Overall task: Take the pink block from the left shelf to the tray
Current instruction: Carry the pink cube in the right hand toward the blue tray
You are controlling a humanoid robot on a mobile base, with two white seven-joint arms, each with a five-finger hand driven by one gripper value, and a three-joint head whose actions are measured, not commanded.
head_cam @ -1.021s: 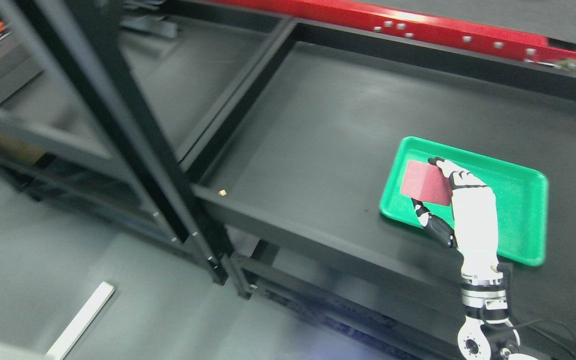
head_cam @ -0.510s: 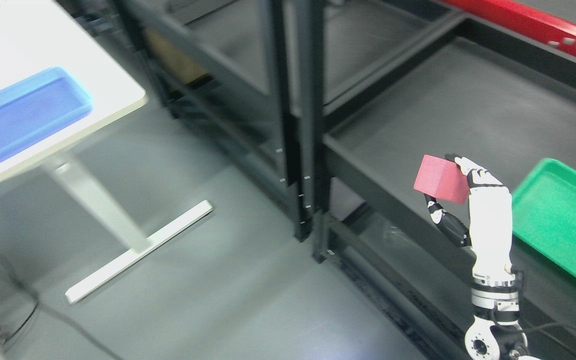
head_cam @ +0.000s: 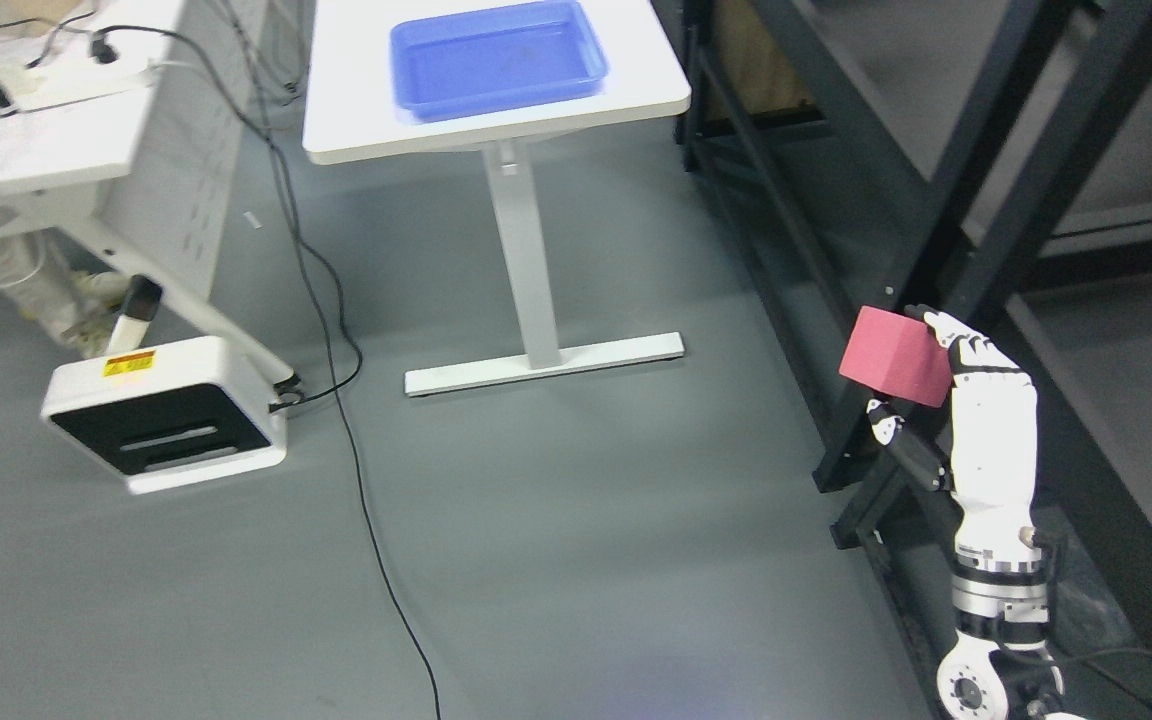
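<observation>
Right, I have the white right hand [head_cam: 911, 385] pinching the pink foam-like cube [head_cam: 894, 357] between fingertip on top and thumb underneath, held up in the air beside the black metal shelf frame [head_cam: 986, 200]. The blue plastic tray [head_cam: 496, 57] sits on the white counter [head_cam: 576, 115], well apart from the cube, across open grey floor [head_cam: 586, 520]. My worry: that grip looks thin, so a jolt could let the cube slip. The black cable [head_cam: 336, 330] trailing over the floor could snag my base.
</observation>
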